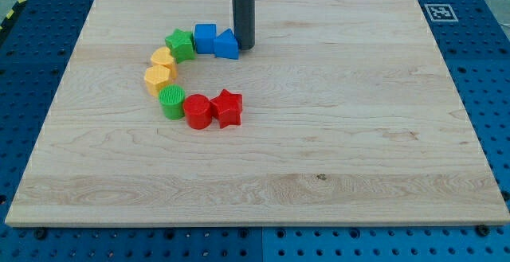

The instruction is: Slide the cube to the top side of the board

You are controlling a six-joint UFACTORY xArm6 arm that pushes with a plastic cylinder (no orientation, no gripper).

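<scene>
You had my tip (244,48) standing at the far side of the tabletop (358,134), touching or just beside the right edge of the blue wedge-like block (226,45), with the blue cube (205,37) directly left of that block; there was no hand on this rod, so nothing was held or clamped. The cube sat at the far end of a C-shaped curl of blocks: a green block (180,44) beside it, then a yellow heart (162,58), a yellow block (158,78), a green cylinder (172,101), a red cylinder (197,111) and a red star (228,107). From that right-hand spot you could not push the cube farther away, so I judged the tip needed to reach its near side first.
</scene>
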